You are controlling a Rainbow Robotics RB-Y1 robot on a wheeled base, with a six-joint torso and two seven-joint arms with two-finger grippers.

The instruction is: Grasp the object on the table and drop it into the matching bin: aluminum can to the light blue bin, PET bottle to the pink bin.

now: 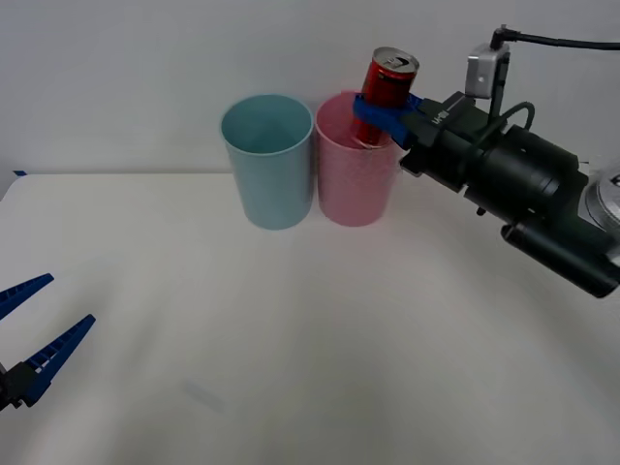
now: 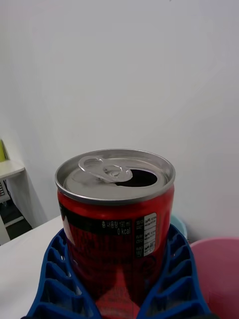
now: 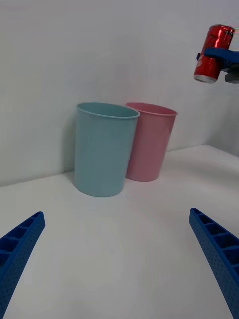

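On your far left, the left pincer [image 1: 34,334] hangs well above the white worktop [image 1: 310,339], its 2 blue fingers spread wide with nothing between them. Move right and you meet the light blue bin [image 1: 267,160] standing upright, with the pink bin [image 1: 355,170] touching its side. Above the pink bin's rim, toward its right edge, you see the red can [image 1: 388,82] held in the air, slightly tilted, silver top up. Your right pincer [image 1: 386,114] grips the can around its lower body, both blue fingers [image 2: 172,279] pressed against the can's sides, the black arm reaching in from the right.
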